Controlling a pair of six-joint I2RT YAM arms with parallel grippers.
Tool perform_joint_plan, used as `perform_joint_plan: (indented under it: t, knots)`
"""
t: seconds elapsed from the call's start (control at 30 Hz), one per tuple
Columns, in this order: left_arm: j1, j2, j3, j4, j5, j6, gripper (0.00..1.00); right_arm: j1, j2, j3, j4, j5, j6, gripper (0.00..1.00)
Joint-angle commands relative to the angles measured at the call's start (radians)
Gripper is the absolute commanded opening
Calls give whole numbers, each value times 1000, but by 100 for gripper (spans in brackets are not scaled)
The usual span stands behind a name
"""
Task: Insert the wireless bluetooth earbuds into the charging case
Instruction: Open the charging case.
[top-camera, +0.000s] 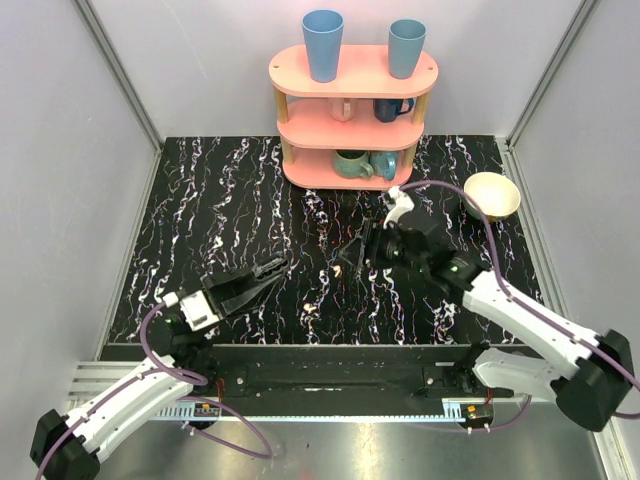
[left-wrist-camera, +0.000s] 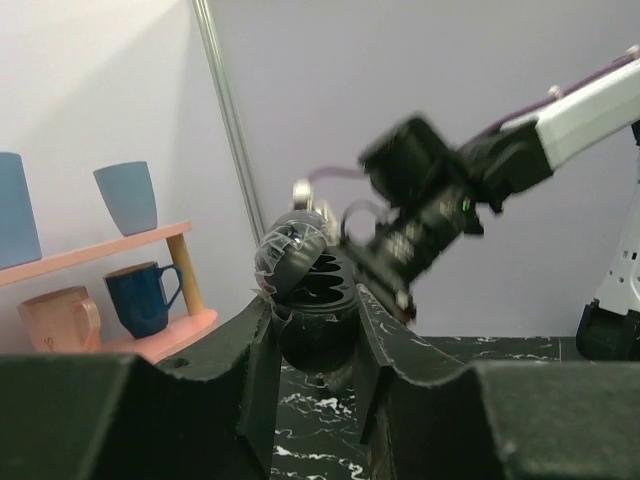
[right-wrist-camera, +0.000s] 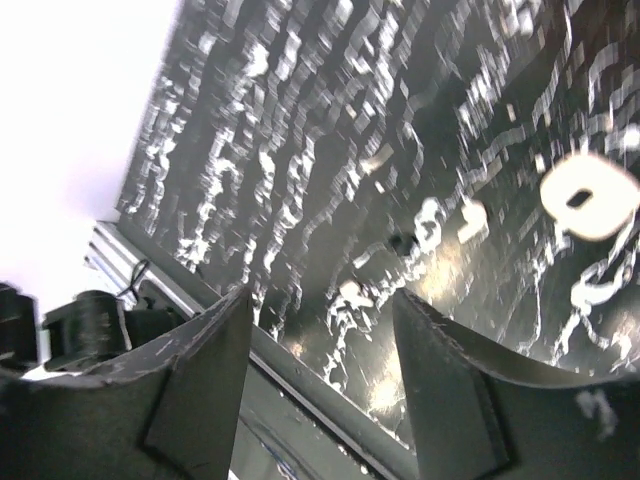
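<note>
The charging case (right-wrist-camera: 590, 195) is black and open, with a clear lid. It is held between my left gripper's fingers. Small white bits that may be the earbuds (right-wrist-camera: 470, 215) lie on the marbled table, too blurred to be sure. My right gripper (right-wrist-camera: 322, 296) hangs open above the table with nothing between its fingers. From above, it (top-camera: 362, 247) sits mid-table with a small pale piece (top-camera: 339, 268) just left of its tips. My left gripper (top-camera: 283, 264) rests low at the left. Its jaws (left-wrist-camera: 316, 305) stand a narrow gap apart, and the right arm shows beyond them.
A pink three-tier shelf (top-camera: 352, 110) with blue and pink mugs stands at the back. A cream bowl (top-camera: 492, 194) sits at the back right. A metal rail (top-camera: 330, 375) runs along the near edge. Grey walls close in both sides.
</note>
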Motion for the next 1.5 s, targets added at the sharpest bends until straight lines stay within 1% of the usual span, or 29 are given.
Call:
perform_joint_plan:
  t: [0.0,0.03,0.1,0.13,0.2,0.23,0.3,0.33,0.4,0.57,0.7,0.83,0.97,1.2,1.47]
  knots:
    - [-4,27,64,-37,17,18,0,42,-91,166,-58,60,-185,61]
    - [-3,30,72,-46,20,21,0,51,-88,223,-71,37,-208,59]
    - [-3,41,76,-63,29,24,0,87,-75,274,-91,22,-260,57]
    - [-4,41,81,-69,28,24,0,103,-67,322,-100,4,-279,56]
    - [-3,45,89,-96,25,27,0,140,-42,361,-117,2,-316,57]
    - [-3,45,95,-106,26,31,0,164,-29,392,-120,-28,-328,57]
    - [-3,50,98,-118,23,32,0,183,10,415,-135,-47,-336,58]
    - [-3,51,101,-118,25,32,0,199,22,427,-134,-81,-336,58]
    - [-3,64,102,-116,26,32,0,218,37,426,-108,-101,-342,60]
    - [-3,77,107,-116,32,31,0,249,62,424,-69,-130,-334,61]
    - [-3,84,110,-118,40,29,0,250,51,406,-26,-145,-324,62]
    - [-3,90,109,-123,43,31,0,250,53,409,-20,-145,-320,62]
    - [-3,97,110,-124,57,29,0,250,47,398,-6,-141,-316,63]
    - [-4,127,119,-84,162,12,0,252,53,387,9,-93,-301,65]
    - [-4,125,110,-61,183,9,0,250,42,381,52,-70,-297,68]
